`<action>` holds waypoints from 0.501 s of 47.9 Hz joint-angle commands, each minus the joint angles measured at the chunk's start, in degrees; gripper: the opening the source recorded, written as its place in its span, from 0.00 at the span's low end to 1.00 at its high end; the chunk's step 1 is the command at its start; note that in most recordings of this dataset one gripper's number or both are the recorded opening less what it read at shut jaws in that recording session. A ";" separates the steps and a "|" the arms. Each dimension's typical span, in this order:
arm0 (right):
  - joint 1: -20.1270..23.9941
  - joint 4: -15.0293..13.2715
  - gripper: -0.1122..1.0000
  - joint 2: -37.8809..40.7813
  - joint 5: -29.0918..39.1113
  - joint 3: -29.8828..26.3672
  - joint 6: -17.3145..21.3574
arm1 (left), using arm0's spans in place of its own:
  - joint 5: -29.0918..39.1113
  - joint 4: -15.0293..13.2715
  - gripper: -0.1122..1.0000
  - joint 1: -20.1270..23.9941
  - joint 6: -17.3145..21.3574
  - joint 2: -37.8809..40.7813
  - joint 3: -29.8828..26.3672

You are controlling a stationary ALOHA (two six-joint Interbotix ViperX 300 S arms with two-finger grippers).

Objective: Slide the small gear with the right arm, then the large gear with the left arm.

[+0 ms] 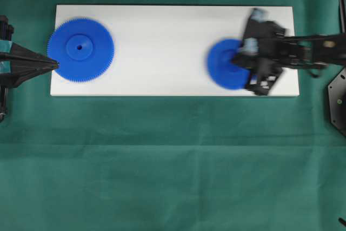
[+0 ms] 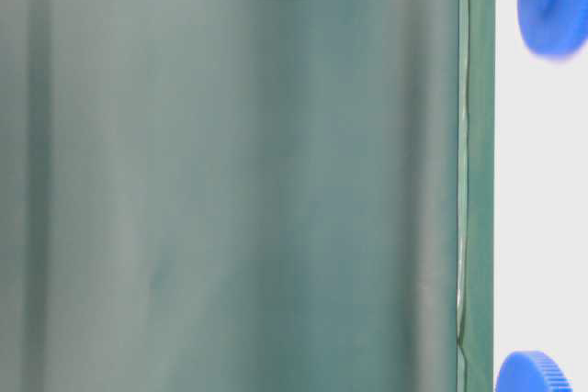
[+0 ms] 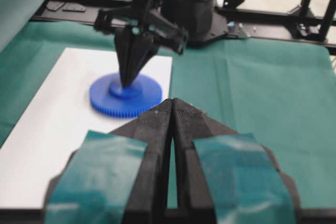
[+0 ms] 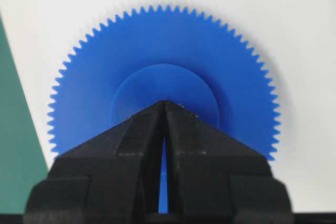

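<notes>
While flat, small gear hub faces up.

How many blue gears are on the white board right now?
2. The large gear sits at the board's left end by the left gripper; the small gear lies toward the right end under the right gripper.

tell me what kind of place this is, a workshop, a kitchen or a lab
Most likely a robotics lab bench. A green cloth covers the table, with a flat white board on it. Two black robot arms face each other over two blue plastic gears, and black metal framing stands behind.
</notes>
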 commanded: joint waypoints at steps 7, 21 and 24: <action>-2.20 -0.35 0.55 -15.03 0.35 9.32 9.05 | -0.70 -0.09 0.10 0.09 0.00 0.53 -0.62; -5.45 -1.32 0.56 -21.80 0.26 12.13 10.28 | -0.79 -0.09 0.10 0.35 0.00 0.70 -0.79; -5.80 -1.58 0.55 -21.36 0.09 12.04 10.20 | -0.79 -0.09 0.10 0.35 0.00 0.70 -0.79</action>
